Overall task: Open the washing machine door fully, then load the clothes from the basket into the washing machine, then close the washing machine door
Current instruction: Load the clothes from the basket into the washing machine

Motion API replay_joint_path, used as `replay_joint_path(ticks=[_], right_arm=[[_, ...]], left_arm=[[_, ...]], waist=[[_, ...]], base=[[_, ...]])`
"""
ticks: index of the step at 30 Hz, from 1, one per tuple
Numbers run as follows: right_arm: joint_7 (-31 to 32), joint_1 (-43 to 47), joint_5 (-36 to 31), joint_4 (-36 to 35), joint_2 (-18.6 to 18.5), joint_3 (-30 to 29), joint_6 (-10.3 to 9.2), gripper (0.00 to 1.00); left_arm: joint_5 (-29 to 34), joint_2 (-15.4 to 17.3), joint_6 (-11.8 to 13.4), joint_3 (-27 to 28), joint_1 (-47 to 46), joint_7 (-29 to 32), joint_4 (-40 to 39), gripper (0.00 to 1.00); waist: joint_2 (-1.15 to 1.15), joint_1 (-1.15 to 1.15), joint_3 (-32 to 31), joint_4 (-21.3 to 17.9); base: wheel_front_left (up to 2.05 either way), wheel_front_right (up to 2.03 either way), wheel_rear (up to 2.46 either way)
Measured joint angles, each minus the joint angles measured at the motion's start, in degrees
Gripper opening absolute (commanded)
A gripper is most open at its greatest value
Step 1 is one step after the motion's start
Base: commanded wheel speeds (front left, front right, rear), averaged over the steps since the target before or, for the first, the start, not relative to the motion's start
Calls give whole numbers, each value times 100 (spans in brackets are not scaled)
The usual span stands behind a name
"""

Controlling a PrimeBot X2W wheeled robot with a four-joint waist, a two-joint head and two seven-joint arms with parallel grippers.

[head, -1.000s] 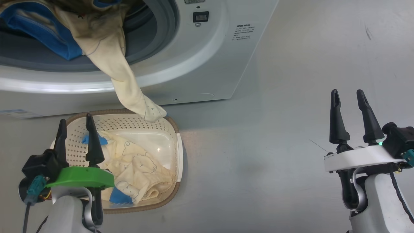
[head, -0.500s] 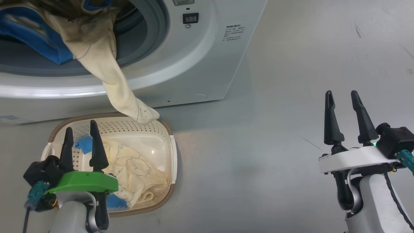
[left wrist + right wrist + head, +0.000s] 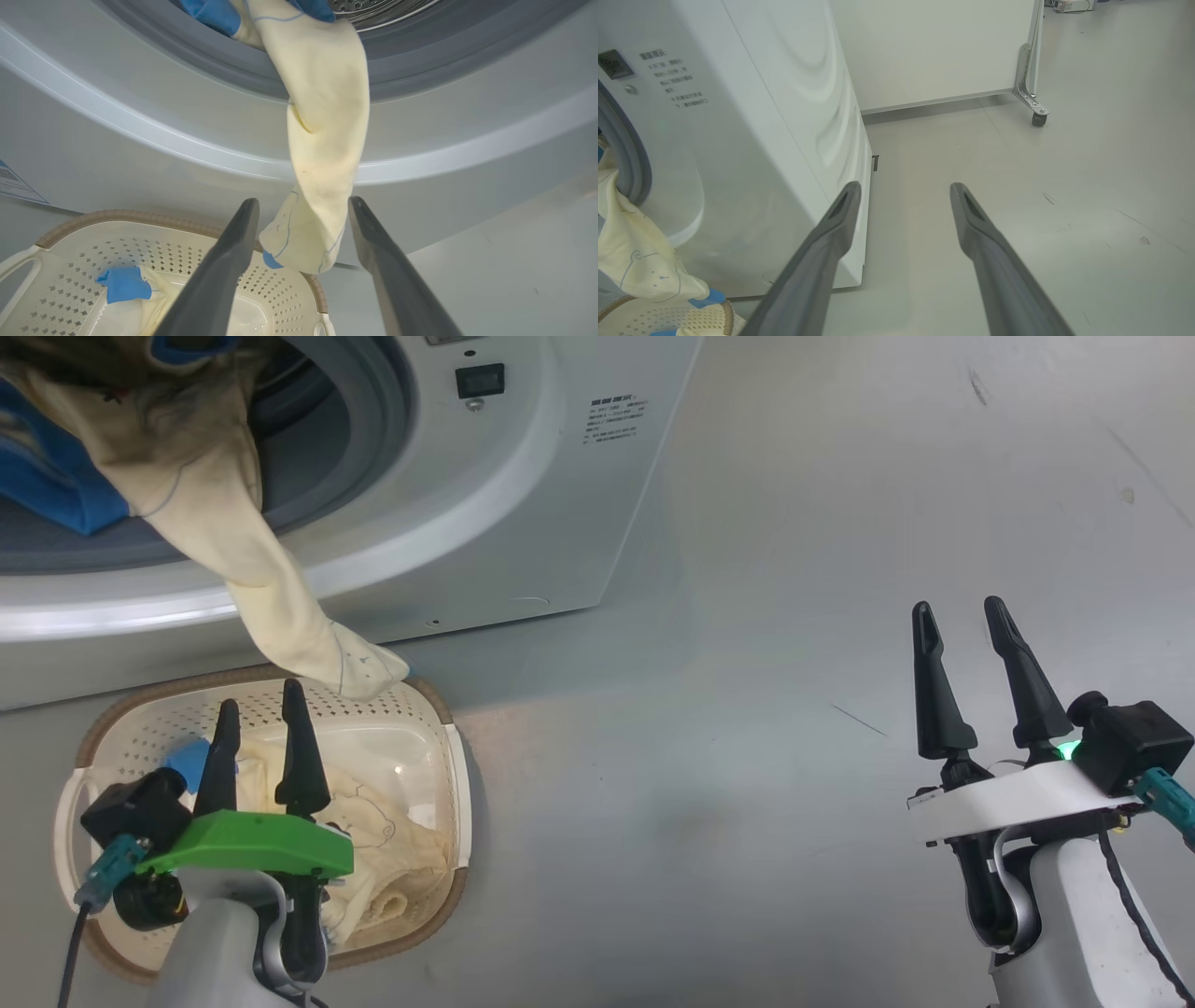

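- Right now my left pincer (image 3: pixel 260 694) hangs over the basket (image 3: pixel 131 737), jaws spread wide, nothing in them.
- My right pincer (image 3: pixel 957 604) hovers over the floor (image 3: pixel 747 803), well apart from the washer (image 3: pixel 523 523), likewise wide open and empty.
- Basket sits on the floor just in front of the washer, below the porthole (image 3: pixel 373 448).
- One cream garment (image 3: pixel 392 840) with thin printed outlines lies crumpled in the basket, a blue cuff (image 3: pixel 187 758) showing by the left wall.
- More clothes fill the porthole mouth: a blue piece (image 3: pixel 56 495), and a cream sleeve (image 3: pixel 271 616) that droops over the grey ring and down the front panel, its tip at the basket's far rim.
- On the left wrist camera that sleeve hangs in the gap between my fingers (image 3: pixel 224 270), beyond their tips; I cannot tell whether it touches either.
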Motion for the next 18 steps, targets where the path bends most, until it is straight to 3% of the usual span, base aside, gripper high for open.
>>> replay_joint_path(ticks=[18], right_arm=[[0,-37,16,-68,38,-53,0,100]], left_arm=[[-165,12,-197,124,-805,100,671,100]], waist=[[0,0,343,-304]], base=[[0,0,0]])
